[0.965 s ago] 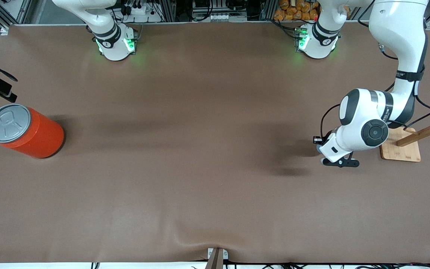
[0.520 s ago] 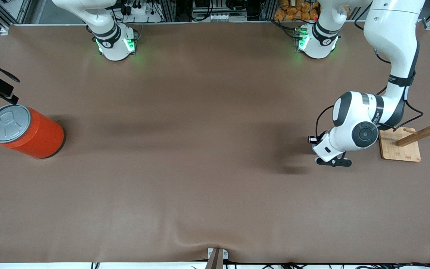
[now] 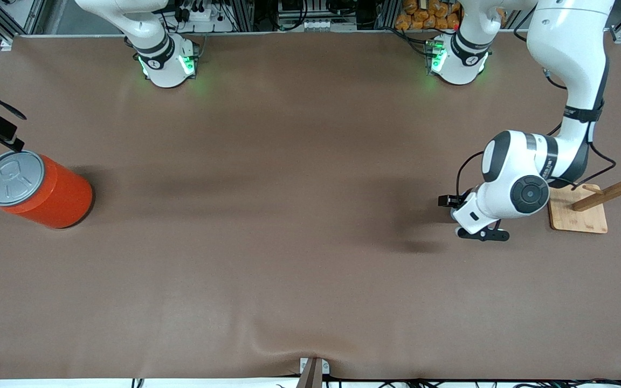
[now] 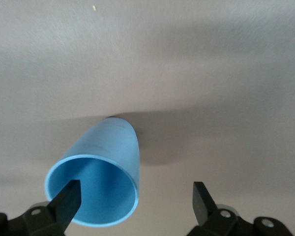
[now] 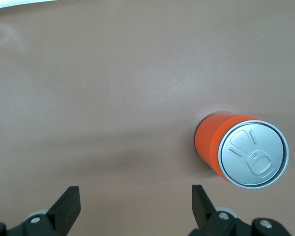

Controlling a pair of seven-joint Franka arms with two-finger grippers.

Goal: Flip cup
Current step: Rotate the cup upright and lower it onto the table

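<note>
Left gripper (image 4: 132, 199) has moved slightly toward the table's middle since before; jaws now wide. The smooth, tapered light-blue plastic cup (image 4: 101, 172) stands mouth-up on the matte brown table (image 3: 289, 258) near the wooden rack (image 3: 607, 196), one finger (image 4: 64, 201) inside its rim. Right gripper (image 5: 132, 206) waits wide over the table, near the glossy orange can (image 3: 35, 188).

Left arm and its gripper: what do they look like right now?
Left arm: glossy white shell, dark grey joint caps and bands, a black cable looped beside the wrist, green lights at its base. Left gripper: black fingers with flat square tips on a black body with screws.
</note>
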